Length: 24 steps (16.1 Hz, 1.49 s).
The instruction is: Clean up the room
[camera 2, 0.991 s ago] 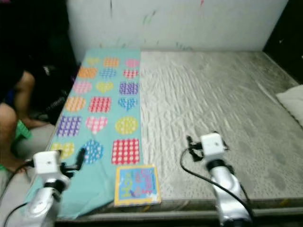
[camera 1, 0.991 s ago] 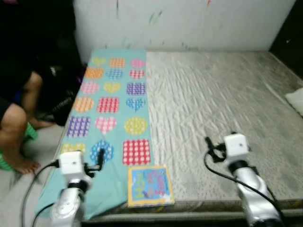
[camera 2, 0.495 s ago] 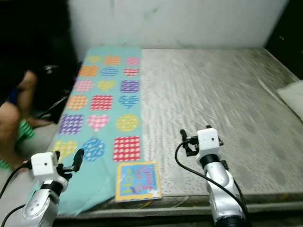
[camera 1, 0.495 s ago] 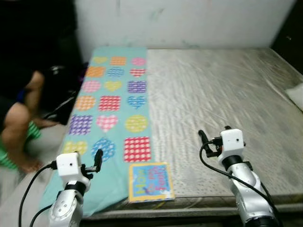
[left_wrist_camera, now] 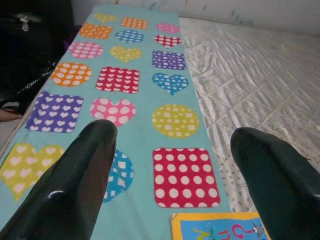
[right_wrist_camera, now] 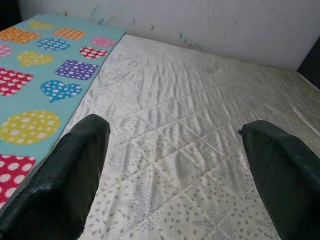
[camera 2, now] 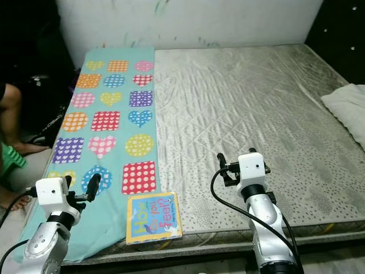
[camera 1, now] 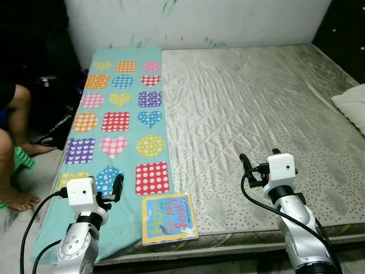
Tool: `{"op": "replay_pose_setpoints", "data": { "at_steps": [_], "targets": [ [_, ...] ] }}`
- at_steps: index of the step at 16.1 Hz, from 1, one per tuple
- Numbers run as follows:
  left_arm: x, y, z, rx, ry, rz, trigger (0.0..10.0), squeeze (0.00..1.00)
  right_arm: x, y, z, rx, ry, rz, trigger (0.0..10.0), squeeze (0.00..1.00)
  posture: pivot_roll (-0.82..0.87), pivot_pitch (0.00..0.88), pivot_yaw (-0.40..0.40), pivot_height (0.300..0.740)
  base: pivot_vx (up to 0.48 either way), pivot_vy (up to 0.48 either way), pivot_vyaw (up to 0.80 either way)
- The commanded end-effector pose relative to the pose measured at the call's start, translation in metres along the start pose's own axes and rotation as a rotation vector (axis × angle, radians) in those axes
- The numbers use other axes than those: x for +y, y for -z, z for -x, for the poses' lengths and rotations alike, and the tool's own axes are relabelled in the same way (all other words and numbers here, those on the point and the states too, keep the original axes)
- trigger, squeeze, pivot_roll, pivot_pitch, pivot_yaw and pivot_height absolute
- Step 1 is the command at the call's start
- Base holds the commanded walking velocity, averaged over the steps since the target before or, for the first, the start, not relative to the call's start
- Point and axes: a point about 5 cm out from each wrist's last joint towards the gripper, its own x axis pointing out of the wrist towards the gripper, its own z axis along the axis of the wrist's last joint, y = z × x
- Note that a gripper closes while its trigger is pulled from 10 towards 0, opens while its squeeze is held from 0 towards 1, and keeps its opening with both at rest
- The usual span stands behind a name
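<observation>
While both grippers point(left_wrist_camera: 170, 165) point(right_wrist_camera: 175, 165) gape empty, a glossy square book point(camera 1: 169, 218) lies on quilted mattress point(camera 1: 256, 114).

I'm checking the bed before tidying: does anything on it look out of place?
Yes. A children's book lies askew at the mattress front edge, partly on the patterned mat. A pillow sits at the far right edge. Scribbles mark the wall.

Person's leg point(camera 1: 12, 142) at far left, beside mattress point(camera 1: 256, 108); wall point(camera 1: 194, 20) behind.
</observation>
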Motion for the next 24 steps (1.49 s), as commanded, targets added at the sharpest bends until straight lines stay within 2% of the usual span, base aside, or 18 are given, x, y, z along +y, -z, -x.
{"op": "replay_pose_setpoints", "data": {
  "at_steps": [1, 7, 16, 24],
  "targets": [
    [0.008, -0.002, 0.003, 0.005, -0.027, -0.004, 10.0, 0.00, 0.002, 0.001, 0.004, 0.011, -0.009, -0.004, 10.0, 0.00, -0.13, 0.103, 0.036, 0.717, 0.000, 0.000, 0.00],
    [0.015, -0.004, 0.003, 0.006, -0.069, -0.005, 10.0, 0.00, 0.002, 0.000, 0.004, 0.012, -0.027, -0.004, 10.0, 0.00, -0.13, 0.104, 0.035, 0.637, 0.000, 0.000, 0.00],
    [0.035, -0.004, 0.006, -0.006, -0.252, 0.023, 10.0, 0.00, -0.011, -0.008, -0.008, -0.009, -0.028, 0.038, 10.0, 0.00, -0.14, 0.113, 0.027, 0.637, 0.000, 0.000, 0.00],
    [0.036, -0.002, 0.009, 0.003, -0.265, 0.028, 10.0, 0.00, -0.009, -0.008, -0.007, -0.017, -0.069, 0.043, 10.0, 0.00, -0.14, 0.127, 0.026, 0.637, 0.000, 0.000, 0.00]
  ]
}}
